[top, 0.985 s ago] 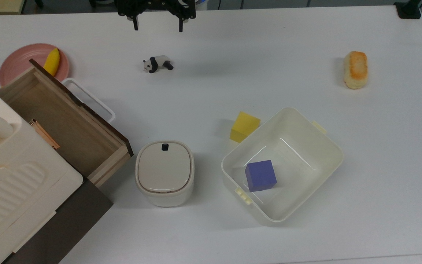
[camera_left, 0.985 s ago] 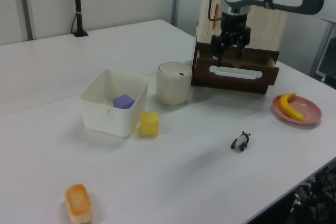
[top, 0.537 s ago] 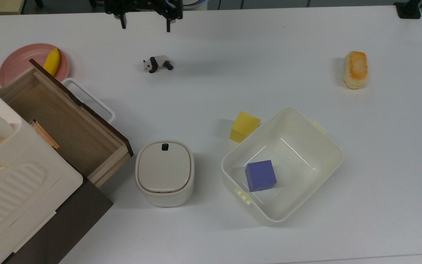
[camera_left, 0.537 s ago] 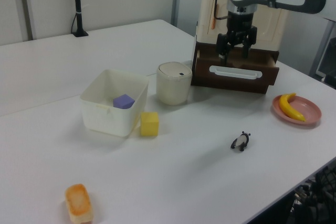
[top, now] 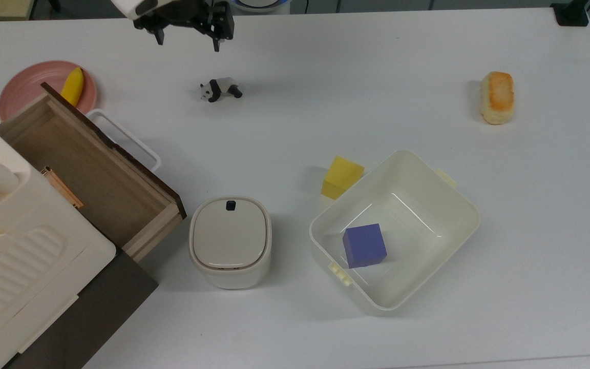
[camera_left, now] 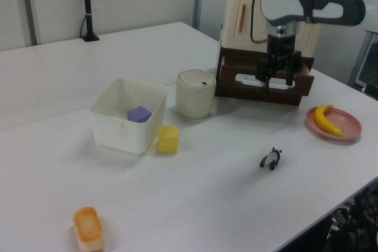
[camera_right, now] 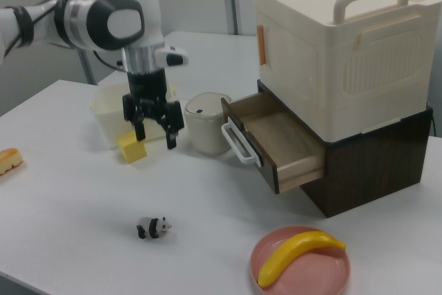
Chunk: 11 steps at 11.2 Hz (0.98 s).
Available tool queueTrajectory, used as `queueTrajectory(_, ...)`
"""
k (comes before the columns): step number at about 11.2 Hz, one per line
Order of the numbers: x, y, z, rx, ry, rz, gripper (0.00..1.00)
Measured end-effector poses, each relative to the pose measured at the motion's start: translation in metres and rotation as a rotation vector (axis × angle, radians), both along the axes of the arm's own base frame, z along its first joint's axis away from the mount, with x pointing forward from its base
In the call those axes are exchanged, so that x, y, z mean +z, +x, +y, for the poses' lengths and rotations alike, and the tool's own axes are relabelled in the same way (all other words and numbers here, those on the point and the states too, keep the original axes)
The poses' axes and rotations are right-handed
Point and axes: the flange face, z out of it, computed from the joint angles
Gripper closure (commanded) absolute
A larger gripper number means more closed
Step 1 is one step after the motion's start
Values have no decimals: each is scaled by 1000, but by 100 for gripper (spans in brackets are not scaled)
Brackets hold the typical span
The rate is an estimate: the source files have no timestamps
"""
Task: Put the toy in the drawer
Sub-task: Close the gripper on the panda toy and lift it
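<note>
While fingers (top: 188, 42) hang spread above, toy (top: 220, 89) stands lengthwise, head toward top view's left.

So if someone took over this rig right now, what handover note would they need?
Gripper: open, empty, held above the table, not touching anything.
Toy: standing on the bare table, apart from the gripper.
Drawer: pulled open, nothing seen inside.
Done: drawer is open.
Left: lower onto the toy, grasp it, carry it to the drawer and release it inside.
</note>
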Motion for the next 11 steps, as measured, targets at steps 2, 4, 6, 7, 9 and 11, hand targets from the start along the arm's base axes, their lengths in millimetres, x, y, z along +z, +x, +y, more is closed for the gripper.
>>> queueTrajectory(2,-33,-10,1,-1,8,72,0)
queueTrajectory(4,-73,-21,2,2,15,128,0)
queueTrajectory(6,-117,-31,4,1,21,166,0)
queueTrajectory(7,-136,-33,5,2,25,187,0)
queueTrajectory(9,-170,-26,5,1,33,207,0)
queueTrajectory(11,-195,-21,6,-17,32,219,3)
